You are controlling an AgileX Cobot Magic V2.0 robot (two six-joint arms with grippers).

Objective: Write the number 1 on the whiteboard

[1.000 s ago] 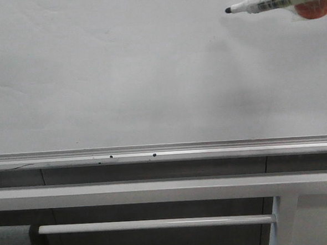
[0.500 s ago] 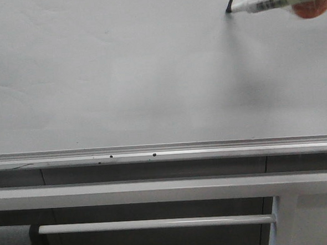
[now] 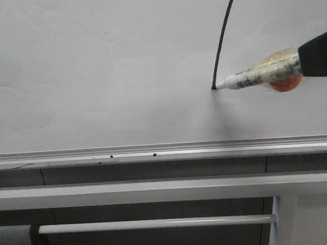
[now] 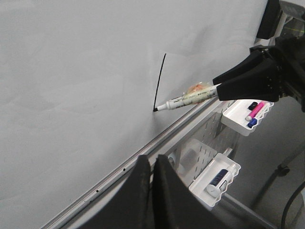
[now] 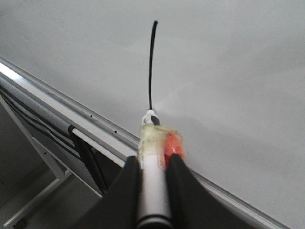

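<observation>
On the whiteboard (image 3: 94, 71), right of centre, the number 1 (image 3: 223, 38) runs as a thin, slightly curved black stroke. At its lower end rests the tip of a marker pen (image 3: 255, 76), clamped between the right gripper (image 5: 152, 167) fingers. Below runs the silver rail (image 3: 154, 154). Apart from the board, the left gripper (image 4: 151, 164) has its fingers pressed together, holding nothing.

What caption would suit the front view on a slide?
Right gripper holds a marker, its tip at the foot of a slanted black stroke on the whiteboard.
</observation>
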